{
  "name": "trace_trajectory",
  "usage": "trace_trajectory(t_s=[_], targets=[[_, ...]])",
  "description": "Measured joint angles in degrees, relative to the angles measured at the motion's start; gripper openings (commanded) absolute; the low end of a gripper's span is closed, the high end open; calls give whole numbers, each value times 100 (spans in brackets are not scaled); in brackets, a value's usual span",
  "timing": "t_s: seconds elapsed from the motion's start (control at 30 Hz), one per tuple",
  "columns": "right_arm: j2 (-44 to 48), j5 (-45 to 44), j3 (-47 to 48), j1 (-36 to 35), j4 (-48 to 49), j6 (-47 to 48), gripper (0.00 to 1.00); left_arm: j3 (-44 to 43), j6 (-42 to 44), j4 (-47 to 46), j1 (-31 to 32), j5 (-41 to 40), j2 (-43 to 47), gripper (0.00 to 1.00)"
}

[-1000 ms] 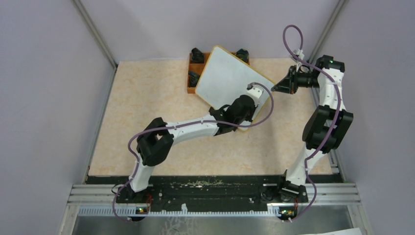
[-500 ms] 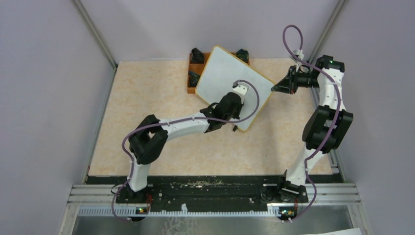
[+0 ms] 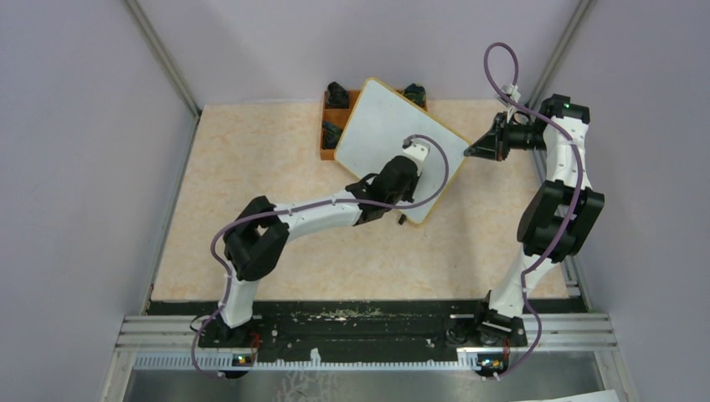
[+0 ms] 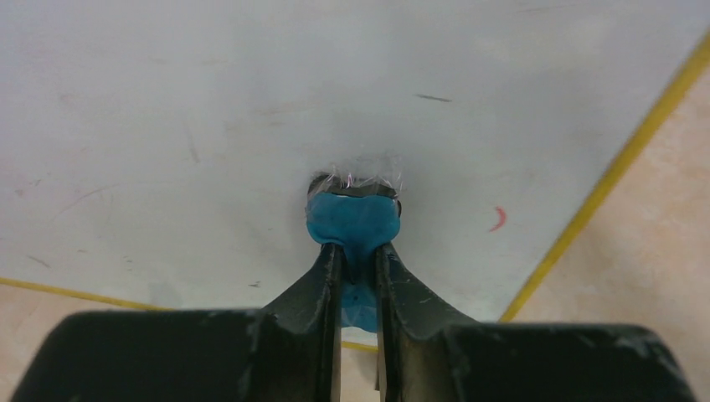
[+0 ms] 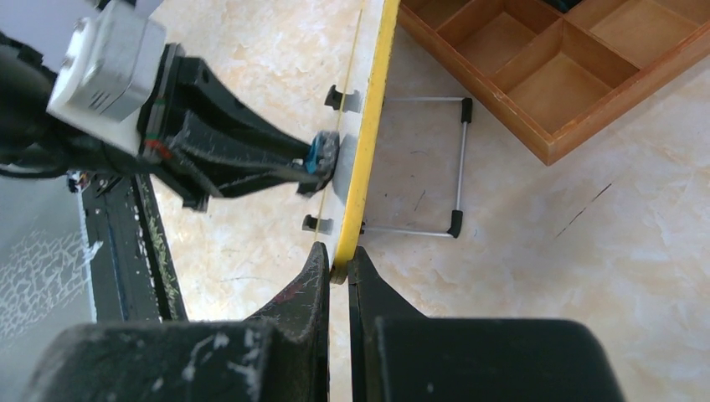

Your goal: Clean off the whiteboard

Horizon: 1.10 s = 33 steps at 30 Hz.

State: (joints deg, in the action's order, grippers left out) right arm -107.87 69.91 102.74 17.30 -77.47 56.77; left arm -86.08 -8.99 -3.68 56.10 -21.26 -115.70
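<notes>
One red mark (image 4: 498,219) left on the whiteboard (image 4: 251,100) after left gripper (image 4: 358,249), pinching eraser (image 4: 353,219), swept inward; right gripper (image 5: 338,266) clamps board's edge

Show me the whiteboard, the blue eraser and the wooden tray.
whiteboard (image 3: 381,126): top external view, on the bare white face, toward its far corner.
blue eraser (image 4: 352,219): left wrist view, on the middle of its blue body.
wooden tray (image 5: 548,90): right wrist view, on the bare floor of one compartment.

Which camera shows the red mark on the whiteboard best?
Left wrist: the red mark shows plainly on the whiteboard, near the blue eraser. From the top camera it is too small to see; the right wrist sees the whiteboard edge-on only.
</notes>
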Motion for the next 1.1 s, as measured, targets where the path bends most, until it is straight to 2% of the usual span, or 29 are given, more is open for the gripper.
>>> trace_trajectory(t_s=[0.23,0.47,0.77,1.1], targets=[[0,-7,0,0,2,0,0,-553,-2,31,599,55,-291,0],[2,-17,0,0,13,4,0,-640,-9,28,778,142,-411,0],[2,4,-39,0,120,4,0,-466,-28,-39,614,155,-339,0],[15,81,-74,0,98,0,0,85,-22,-28,-240,24,114,0]])
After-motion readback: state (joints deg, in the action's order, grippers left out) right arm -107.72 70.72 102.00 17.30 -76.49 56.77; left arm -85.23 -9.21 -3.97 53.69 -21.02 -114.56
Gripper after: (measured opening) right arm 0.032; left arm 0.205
